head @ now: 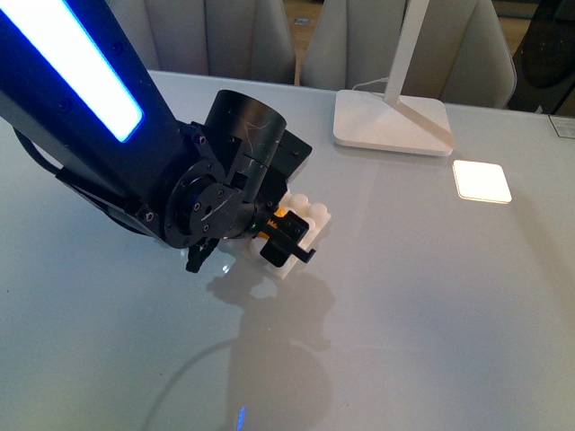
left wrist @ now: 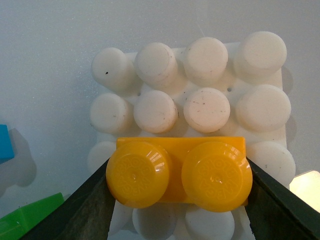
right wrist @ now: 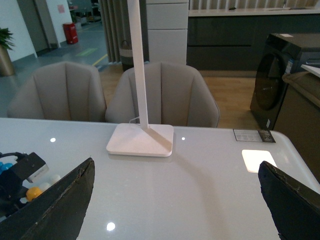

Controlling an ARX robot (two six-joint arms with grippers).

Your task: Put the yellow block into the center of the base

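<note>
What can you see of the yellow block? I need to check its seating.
The yellow block is a glossy yellow-orange plastic brick with two round embossed studs. The left gripper has a dark finger against each end. It sits level over the white studded base, near its middle rows; full seating cannot be told.

i see a glossy pale surface (right wrist: 200, 190) carrying a white lamp (right wrist: 141, 135), two beige chairs (right wrist: 162, 95) behind it, wooden floor (right wrist: 232, 97) and dark cabinets (right wrist: 235, 42) beyond.
</note>
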